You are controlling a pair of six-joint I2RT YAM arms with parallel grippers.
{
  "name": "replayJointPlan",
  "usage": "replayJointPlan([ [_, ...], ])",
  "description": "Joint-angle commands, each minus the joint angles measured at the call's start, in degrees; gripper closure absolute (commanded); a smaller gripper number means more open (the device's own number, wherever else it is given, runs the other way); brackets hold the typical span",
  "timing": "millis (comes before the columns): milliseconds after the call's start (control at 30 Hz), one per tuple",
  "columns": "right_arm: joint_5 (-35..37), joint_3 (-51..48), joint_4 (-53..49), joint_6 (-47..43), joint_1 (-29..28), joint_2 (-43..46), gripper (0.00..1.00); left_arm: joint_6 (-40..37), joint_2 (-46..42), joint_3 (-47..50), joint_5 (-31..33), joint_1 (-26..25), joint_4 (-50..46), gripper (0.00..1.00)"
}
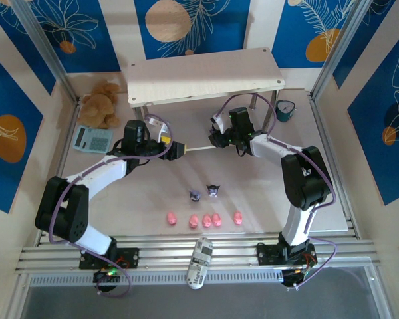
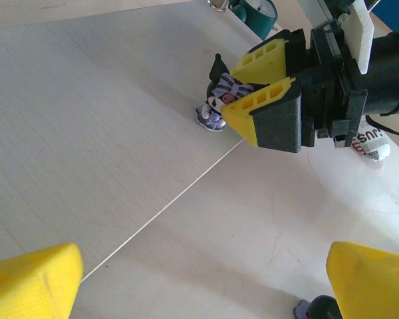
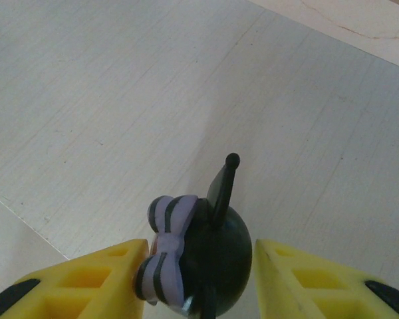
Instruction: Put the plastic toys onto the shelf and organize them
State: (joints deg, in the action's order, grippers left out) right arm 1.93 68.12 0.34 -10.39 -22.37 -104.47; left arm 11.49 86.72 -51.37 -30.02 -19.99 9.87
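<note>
A dark purple-and-white figurine [image 3: 206, 256] with a striped lilac bow stands upright on the pale grained lower board of the shelf [image 1: 206, 78]. My right gripper [image 3: 203, 266] is open around it: the left finger is at the bow and a gap shows at the right finger. The same figurine [image 2: 221, 100] appears in the left wrist view between the right gripper's yellow fingers [image 2: 263, 109]. My left gripper [image 2: 203, 279] is wide open with nothing between its fingers, facing the right gripper [image 1: 215, 139]. Two more figurines [image 1: 195, 195] [image 1: 214, 191] and several pink pigs [image 1: 207, 220] stand nearer the front.
A brown teddy bear [image 1: 101, 103] and a teal calculator-like item [image 1: 92, 138] lie at the back left. A teal clock [image 1: 285, 110] sits by the shelf's right leg. A white device [image 1: 199, 262] lies on the front rail. Another dark figurine [image 2: 312, 309] stands by my left gripper's right finger.
</note>
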Motion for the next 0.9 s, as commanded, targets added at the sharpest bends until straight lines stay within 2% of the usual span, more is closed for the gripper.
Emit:
replayJointPlan([
  [0, -0.6, -0.4, -0.3, 0.6, 0.3, 1.1, 0.54, -0.5, -0.4, -0.9, -2.0, 0.6, 0.7, 0.06],
  [867, -4.0, -1.6, -0.8, 2.2, 1.3, 4.9, 0.54, -0.2, -0.1, -0.3, -2.5, 0.7, 1.8, 0.06],
])
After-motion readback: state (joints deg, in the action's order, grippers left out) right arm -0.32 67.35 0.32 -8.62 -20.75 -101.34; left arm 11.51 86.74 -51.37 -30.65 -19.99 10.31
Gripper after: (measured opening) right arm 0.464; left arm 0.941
